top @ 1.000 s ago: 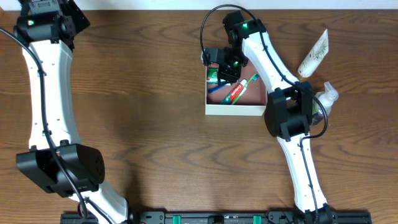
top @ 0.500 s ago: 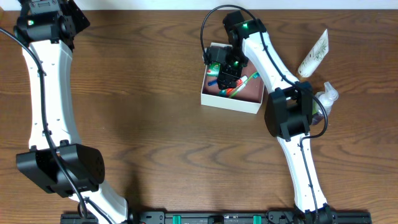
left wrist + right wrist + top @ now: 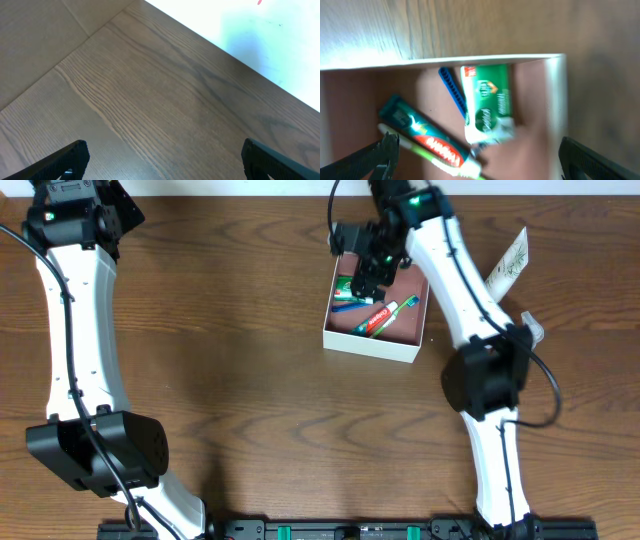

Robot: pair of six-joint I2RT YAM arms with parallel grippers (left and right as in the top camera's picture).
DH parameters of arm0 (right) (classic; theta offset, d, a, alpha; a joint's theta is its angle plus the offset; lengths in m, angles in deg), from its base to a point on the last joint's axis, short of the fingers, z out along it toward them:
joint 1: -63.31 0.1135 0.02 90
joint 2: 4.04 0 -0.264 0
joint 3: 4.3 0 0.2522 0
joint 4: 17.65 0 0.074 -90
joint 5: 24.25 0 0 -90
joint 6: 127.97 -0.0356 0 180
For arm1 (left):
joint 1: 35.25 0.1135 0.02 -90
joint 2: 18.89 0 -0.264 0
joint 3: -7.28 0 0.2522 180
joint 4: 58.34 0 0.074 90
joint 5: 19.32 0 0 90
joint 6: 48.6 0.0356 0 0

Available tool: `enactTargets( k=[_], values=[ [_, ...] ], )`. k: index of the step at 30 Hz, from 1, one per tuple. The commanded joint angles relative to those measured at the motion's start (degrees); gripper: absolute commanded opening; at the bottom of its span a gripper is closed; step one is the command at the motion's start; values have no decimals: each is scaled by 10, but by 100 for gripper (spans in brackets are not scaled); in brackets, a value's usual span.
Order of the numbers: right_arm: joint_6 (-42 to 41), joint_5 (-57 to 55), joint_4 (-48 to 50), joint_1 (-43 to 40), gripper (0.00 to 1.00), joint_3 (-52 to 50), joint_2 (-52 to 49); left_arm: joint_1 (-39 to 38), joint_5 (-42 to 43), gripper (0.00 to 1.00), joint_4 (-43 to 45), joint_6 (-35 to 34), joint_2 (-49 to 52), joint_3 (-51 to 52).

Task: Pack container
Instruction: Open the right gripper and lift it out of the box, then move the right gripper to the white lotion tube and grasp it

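Observation:
The container (image 3: 370,345) is a shallow white box with a pink inside, standing on the wooden table right of centre. In it lie a green packet (image 3: 345,288), a red and green toothpaste tube (image 3: 378,318), a green toothbrush (image 3: 397,308) and a blue razor (image 3: 454,92). My right gripper (image 3: 358,262) hangs open above the box's far left corner with nothing between its fingers. The right wrist view looks down on the container (image 3: 470,61), the green packet (image 3: 487,105) and the toothpaste tube (image 3: 427,137) below my right gripper (image 3: 480,160). My left gripper (image 3: 162,155) is open over bare wood at the far left.
A white tube (image 3: 508,262) lies on the table to the right of the box. A pump bottle (image 3: 530,328) is half hidden behind the right arm. The table's far edge runs close behind both grippers.
My right gripper opened, let go of the green packet in the box, and drew up and back toward the far edge. The box slid and turned slightly. The left arm stayed still.

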Motion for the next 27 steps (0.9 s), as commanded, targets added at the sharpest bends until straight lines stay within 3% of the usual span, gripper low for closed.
enactTargets(
  k=[1,7,13,18,22,27],
  values=[
    [-61,-27,0,-1,99,4,72,1,-9,98,0,3,-2,3],
    [-211,-181,34,-28,99,4,149,1,-9,98,0,3,-2,3],
    [-485,-331,20,-81,99,4,158,1,-9,98,0,3,-2,3],
    [-662,-312,-27,-132,99,4,163,1,-9,98,0,3,-2,3],
    [-670,-203,-27,-159,99,4,166,1,-9,98,0,3,-2,3],
    [-651,-188,-41,-177,99,1,162,1,-9,98,0,3,-2,3]
  ],
)
